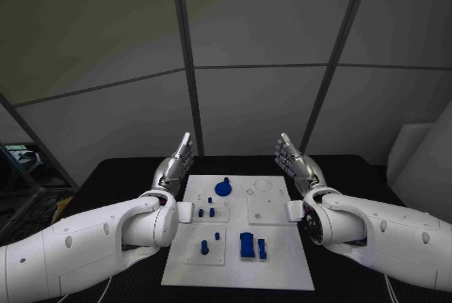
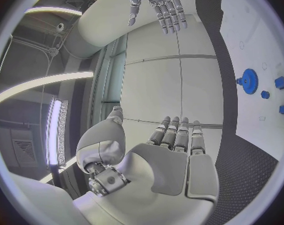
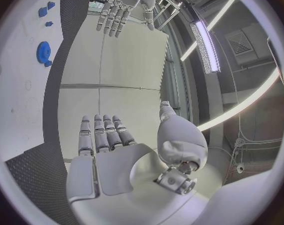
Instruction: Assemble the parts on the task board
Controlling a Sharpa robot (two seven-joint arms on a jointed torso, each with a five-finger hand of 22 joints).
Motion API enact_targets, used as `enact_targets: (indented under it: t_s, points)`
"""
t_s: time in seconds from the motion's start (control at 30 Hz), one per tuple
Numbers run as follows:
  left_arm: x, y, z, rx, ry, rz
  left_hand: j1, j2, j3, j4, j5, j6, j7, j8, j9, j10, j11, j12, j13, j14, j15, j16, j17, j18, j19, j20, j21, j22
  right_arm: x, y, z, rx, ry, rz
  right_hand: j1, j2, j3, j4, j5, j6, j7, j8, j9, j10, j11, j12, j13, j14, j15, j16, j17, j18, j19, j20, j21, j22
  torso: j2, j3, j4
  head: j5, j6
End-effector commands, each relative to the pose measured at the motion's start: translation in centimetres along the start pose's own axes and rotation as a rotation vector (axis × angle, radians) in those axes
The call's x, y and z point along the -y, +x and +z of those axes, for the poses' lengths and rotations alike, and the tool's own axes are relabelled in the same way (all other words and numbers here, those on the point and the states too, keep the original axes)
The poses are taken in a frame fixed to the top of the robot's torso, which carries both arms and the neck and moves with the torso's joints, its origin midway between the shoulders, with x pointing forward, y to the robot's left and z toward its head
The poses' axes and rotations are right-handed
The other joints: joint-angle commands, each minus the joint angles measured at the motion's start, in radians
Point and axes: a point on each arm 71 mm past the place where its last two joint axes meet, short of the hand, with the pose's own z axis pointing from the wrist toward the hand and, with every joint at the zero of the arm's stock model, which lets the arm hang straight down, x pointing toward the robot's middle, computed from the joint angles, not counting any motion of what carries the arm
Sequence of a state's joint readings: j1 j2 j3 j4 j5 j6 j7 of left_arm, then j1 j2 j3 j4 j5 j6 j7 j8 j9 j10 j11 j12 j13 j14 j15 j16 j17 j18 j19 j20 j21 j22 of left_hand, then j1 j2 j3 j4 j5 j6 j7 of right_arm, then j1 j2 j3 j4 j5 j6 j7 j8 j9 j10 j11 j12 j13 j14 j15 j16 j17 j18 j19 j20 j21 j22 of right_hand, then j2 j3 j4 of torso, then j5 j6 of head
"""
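Observation:
The white task board (image 1: 283,264) lies in the middle of the black table. On it a blue gear (image 1: 223,187) sits near the far edge, several small blue pegs (image 1: 204,247) stand left of centre, and two taller blue blocks (image 1: 247,244) stand near the front. My left hand (image 1: 177,160) is raised by the board's far left corner, fingers straight and apart, holding nothing. My right hand (image 1: 294,160) mirrors it at the far right corner, equally empty. The left wrist view shows my left hand (image 2: 169,155), the gear (image 2: 246,78) and the right hand (image 2: 160,5). The right wrist view shows my right hand (image 3: 111,155) and the gear (image 3: 43,51).
The black table (image 1: 123,175) runs out on both sides of the board and behind it. Grey wall panels rise beyond the table's far edge. Some dark equipment (image 1: 23,166) stands off the table's left side.

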State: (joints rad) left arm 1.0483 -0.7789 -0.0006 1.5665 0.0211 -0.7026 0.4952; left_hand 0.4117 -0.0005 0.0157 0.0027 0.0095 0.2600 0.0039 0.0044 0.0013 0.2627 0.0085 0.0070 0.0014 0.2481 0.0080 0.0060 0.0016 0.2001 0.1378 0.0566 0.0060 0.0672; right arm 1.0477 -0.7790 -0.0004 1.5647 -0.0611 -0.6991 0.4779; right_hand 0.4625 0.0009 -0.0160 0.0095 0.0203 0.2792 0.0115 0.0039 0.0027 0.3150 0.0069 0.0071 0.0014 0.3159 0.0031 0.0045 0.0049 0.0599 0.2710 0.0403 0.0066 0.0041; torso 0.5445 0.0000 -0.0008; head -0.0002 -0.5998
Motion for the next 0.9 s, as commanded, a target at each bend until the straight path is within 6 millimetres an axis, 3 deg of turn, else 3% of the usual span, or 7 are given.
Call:
enact_targets:
  t_s: [0.03, 0.27, 0.3, 0.77, 0.8, 0.83, 0.9]
  points:
    - [0.42, -0.3, -0.03, 0.049, 0.041, 0.045, -0.135, 0.0, -0.016, -0.003, -0.01, -0.085, -0.004, -0.004, -0.001, -0.086, -0.008, -0.007, -0.001, -0.082, -0.008, -0.006, -0.002, -0.06, -0.045, -0.057, -0.006, -0.067, -0.18, -0.49, -0.05, 0.08, -0.004, 0.008, -0.151, -0.001, 0.016, -0.009, -0.02, -0.091, -0.011, -0.004, -0.003, -0.103, -0.007, -0.007, -0.001, -0.103, -0.003, -0.004, -0.005, -0.06, -0.087, -0.04, -0.007, -0.004, 0.0, 0.0, 0.0008, 0.0, 0.0]
    - [0.42, -0.3, -0.03, 0.049, 0.041, 0.045, -0.195, 0.0, -0.016, -0.003, -0.01, -0.124, -0.004, -0.004, -0.001, -0.124, -0.008, -0.007, -0.001, -0.118, -0.008, -0.006, -0.002, -0.06, -0.066, -0.057, -0.006, -0.067, -0.18, -0.49, -0.05, 0.08, -0.004, 0.008, -0.22, -0.001, 0.016, -0.009, -0.02, -0.133, -0.011, -0.004, -0.003, -0.15, -0.007, -0.007, -0.001, -0.15, -0.003, -0.004, -0.005, -0.06, -0.129, -0.04, -0.007, -0.004, 0.0, 0.0, 0.0008, 0.0, 0.0]
    - [0.42, -0.3, -0.03, 0.049, 0.041, 0.045, -0.205, 0.0, -0.016, -0.003, -0.01, -0.129, -0.004, -0.004, -0.001, -0.131, -0.008, -0.007, -0.001, -0.124, -0.008, -0.006, -0.002, -0.06, -0.138, -0.057, -0.006, -0.067, -0.18, -0.49, -0.05, 0.08, -0.004, 0.008, -0.23, -0.001, 0.016, -0.009, -0.02, -0.139, -0.011, -0.004, -0.003, -0.156, -0.007, -0.007, -0.001, -0.157, -0.003, -0.004, -0.005, -0.06, -0.134, -0.04, -0.007, -0.004, 0.0, 0.0, 0.0008, 0.0, 0.0]
    - [0.42, -0.3, -0.03, 0.049, 0.041, 0.045, -0.296, 0.0, -0.016, -0.003, -0.01, -0.184, -0.004, -0.004, -0.001, -0.188, -0.008, -0.007, -0.001, -0.176, -0.008, -0.006, -0.002, -0.06, -0.138, -0.057, -0.006, -0.067, -0.18, -0.49, -0.05, 0.08, -0.004, 0.008, -0.331, -0.001, 0.016, -0.009, -0.02, -0.2, -0.011, -0.004, -0.003, -0.225, -0.007, -0.007, -0.001, -0.225, -0.003, -0.004, -0.005, -0.06, -0.191, -0.04, -0.007, -0.004, 0.0, 0.0, 0.0008, 0.0, 0.0]
    - [0.42, -0.3, -0.03, 0.049, 0.041, 0.045, -0.301, 0.0, -0.016, -0.003, -0.01, -0.188, -0.004, -0.004, -0.001, -0.19, -0.008, -0.007, -0.001, -0.248, -0.008, -0.006, -0.002, -0.06, -0.138, -0.057, -0.006, -0.067, -0.18, -0.49, -0.05, 0.08, -0.004, 0.008, -0.336, -0.001, 0.016, -0.009, -0.02, -0.201, -0.011, -0.004, -0.003, -0.228, -0.007, -0.007, -0.001, -0.229, -0.003, -0.004, -0.005, -0.06, -0.196, -0.04, -0.007, -0.004, 0.0, 0.0, 0.0008, 0.0, 0.0]
    - [0.42, -0.3, -0.03, 0.049, 0.041, 0.045, -0.321, 0.0, -0.016, -0.003, -0.01, -0.26, -0.004, -0.004, -0.001, -0.263, -0.008, -0.007, -0.001, -0.248, -0.008, -0.006, -0.002, -0.06, -0.138, -0.057, -0.006, -0.067, -0.18, -0.49, -0.05, 0.08, -0.004, 0.008, -0.342, -0.001, 0.016, -0.009, -0.02, -0.203, -0.011, -0.004, -0.003, -0.23, -0.007, -0.007, -0.001, -0.231, -0.003, -0.004, -0.005, -0.06, -0.197, -0.04, -0.007, -0.004, 0.0, 0.0, 0.0008, 0.0, 0.0]
    - [0.42, -0.3, -0.03, 0.049, 0.041, 0.045, -0.412, 0.0, -0.016, -0.003, -0.01, -0.26, -0.004, -0.004, -0.001, -0.263, -0.008, -0.007, -0.001, -0.248, -0.008, -0.006, -0.002, -0.06, -0.138, -0.057, -0.006, -0.067, -0.18, -0.49, -0.05, 0.08, -0.004, 0.008, -0.349, -0.001, 0.016, -0.009, -0.02, -0.279, -0.011, -0.004, -0.003, -0.236, -0.007, -0.007, -0.001, -0.238, -0.003, -0.004, -0.005, -0.06, -0.271, -0.04, -0.007, -0.004, 0.0, 0.0, 0.0008, 0.0, 0.0]
